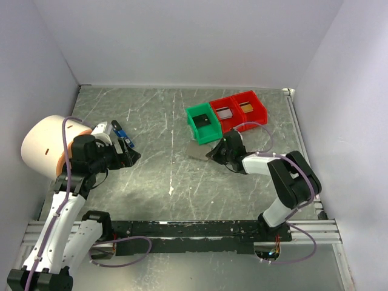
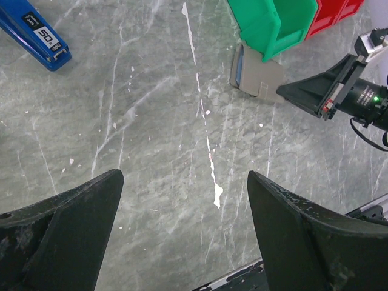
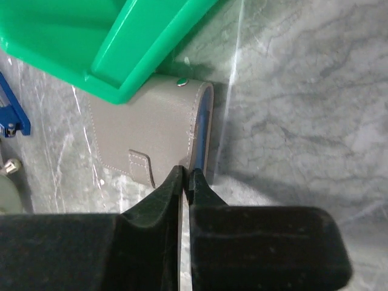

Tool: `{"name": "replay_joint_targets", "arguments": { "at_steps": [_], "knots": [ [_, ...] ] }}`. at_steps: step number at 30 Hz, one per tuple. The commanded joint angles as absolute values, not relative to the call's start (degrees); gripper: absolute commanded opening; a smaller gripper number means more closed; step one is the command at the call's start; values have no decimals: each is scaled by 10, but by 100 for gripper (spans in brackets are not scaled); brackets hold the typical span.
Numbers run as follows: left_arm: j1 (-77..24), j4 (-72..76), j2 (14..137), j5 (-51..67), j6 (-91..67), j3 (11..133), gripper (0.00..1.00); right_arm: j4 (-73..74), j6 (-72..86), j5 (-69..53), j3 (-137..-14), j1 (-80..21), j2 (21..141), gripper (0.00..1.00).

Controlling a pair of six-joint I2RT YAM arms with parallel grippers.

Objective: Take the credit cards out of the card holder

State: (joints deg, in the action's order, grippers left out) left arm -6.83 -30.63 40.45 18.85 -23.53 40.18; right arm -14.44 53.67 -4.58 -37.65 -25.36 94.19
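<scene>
The grey card holder (image 1: 199, 150) lies folded on the table against the near corner of the green tray (image 1: 204, 123). In the right wrist view the card holder (image 3: 145, 133) shows its stitched grey top flap and a blue inner edge. My right gripper (image 3: 187, 173) is shut at that open edge, its fingertips pinching the top flap's corner. From the left wrist view the right gripper (image 2: 282, 92) touches the card holder (image 2: 257, 76). The credit cards are hidden inside it. My left gripper (image 2: 185, 174) hangs open over bare table at the left (image 1: 130, 156).
Two red trays (image 1: 224, 112) (image 1: 250, 108) stand beside the green tray (image 2: 273, 24), each with a small flat item inside. A blue stapler (image 1: 121, 136) (image 2: 36, 33) lies near the left arm. A large white roll (image 1: 45, 145) sits at the far left.
</scene>
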Motion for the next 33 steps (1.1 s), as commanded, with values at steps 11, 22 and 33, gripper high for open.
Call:
{"name": "replay_joint_targets", "arguments": {
  "at_steps": [11,22,33],
  "knots": [
    [-63,-292,399,198,-232,398,95,-10,575,-119,-131,-276,582,0],
    [-63,-294,408,203,-233,397,95,190,518,-56,-227,-365,442,55],
    [-63,-294,417,196,-233,398,95,161,248,44,-579,-367,833,69]
  ]
}}
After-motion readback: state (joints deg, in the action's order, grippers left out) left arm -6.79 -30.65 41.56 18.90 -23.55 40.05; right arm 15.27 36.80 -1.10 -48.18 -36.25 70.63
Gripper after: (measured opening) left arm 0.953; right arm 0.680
